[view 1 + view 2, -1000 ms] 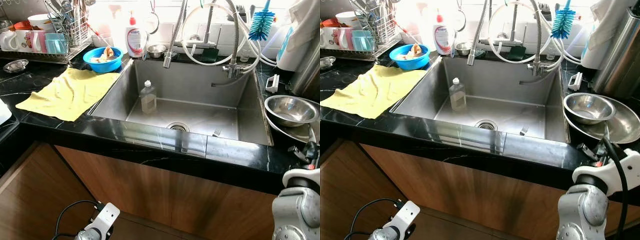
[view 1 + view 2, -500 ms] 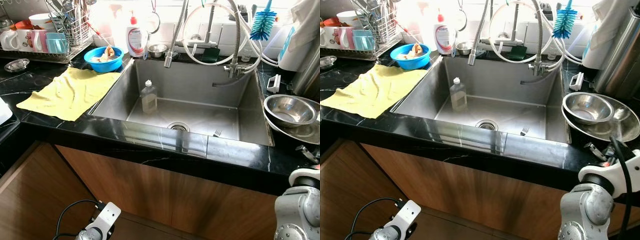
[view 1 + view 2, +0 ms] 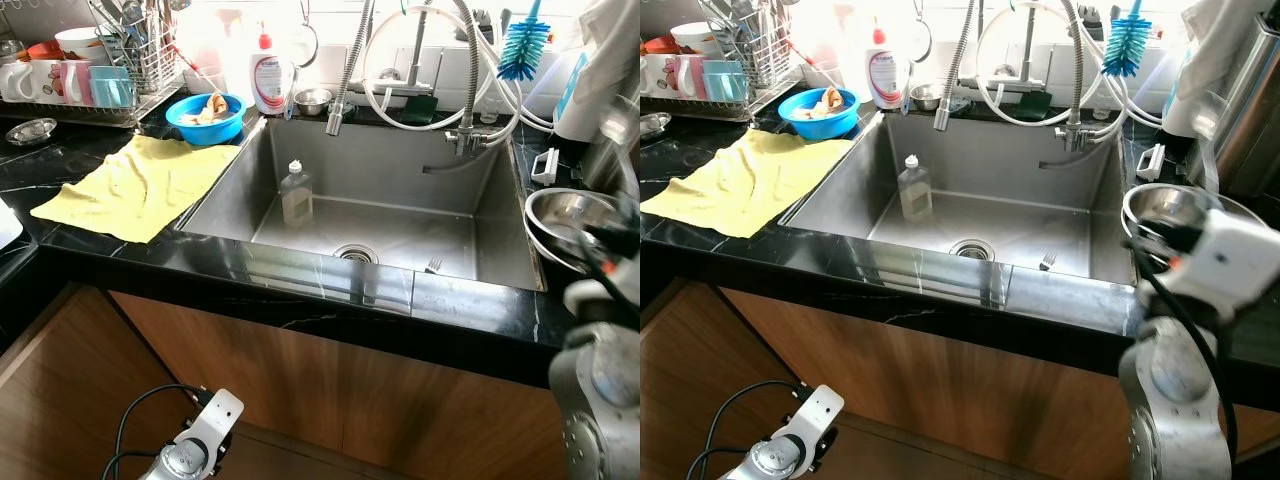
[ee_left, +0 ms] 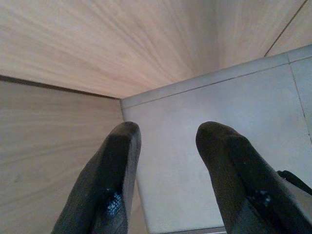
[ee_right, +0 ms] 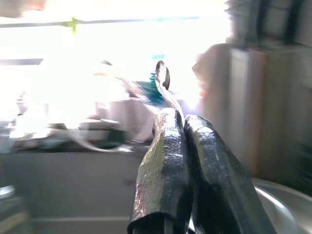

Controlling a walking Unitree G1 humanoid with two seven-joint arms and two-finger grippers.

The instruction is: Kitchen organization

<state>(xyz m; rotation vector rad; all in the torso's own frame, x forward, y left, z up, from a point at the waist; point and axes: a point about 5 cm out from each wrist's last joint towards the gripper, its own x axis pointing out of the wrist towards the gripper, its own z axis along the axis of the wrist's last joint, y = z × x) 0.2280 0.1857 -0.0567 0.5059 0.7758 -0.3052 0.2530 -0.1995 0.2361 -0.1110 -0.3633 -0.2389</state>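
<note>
The right gripper [image 5: 171,117], fingers pinched shut on a thin metal spoon [image 5: 163,78], hangs over the steel bowls [image 3: 560,215] at the sink's [image 3: 480,215] right, where a slack pinch could drop it clattering, while the left gripper [image 4: 168,146] hangs open by the cabinet.

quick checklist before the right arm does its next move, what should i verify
1. Grip on the spoon: ok. The right gripper is shut on its handle, with the bowl end past the tips.
2. Left gripper free: ok. It is open, low by the wooden cabinet front.
3. Clearance from the stacked steel bowls: cannot tell. The right arm is blurred close by them.
4. Sink floor free: not ok. A soap bottle stands in it and a fork lies near the drain.
5. Sharp view from the right wrist: not ok, blurred and glary.
</note>
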